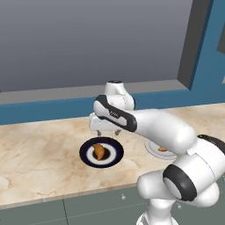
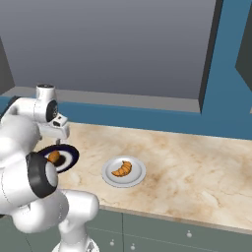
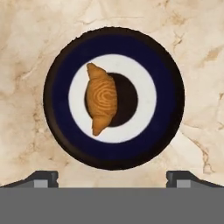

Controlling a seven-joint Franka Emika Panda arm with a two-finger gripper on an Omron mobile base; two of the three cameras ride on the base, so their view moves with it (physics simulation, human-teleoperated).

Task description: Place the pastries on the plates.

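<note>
Left base view: the tool (image 1: 107, 131) hangs just above the far rim of the navy plate (image 1: 87, 154), whose croissant (image 1: 100, 152) lies below it; a second croissant (image 1: 162, 149) sits on the pale plate (image 1: 151, 150), half hidden by the arm.

Right base view: both pastries rest on plates on the marble desk (image 2: 197, 167).

Hand view: fingertips (image 3: 43, 178) stand wide apart, released, empty; the croissant's long axis runs up the frame, left of centre. No writing is legible.
</note>
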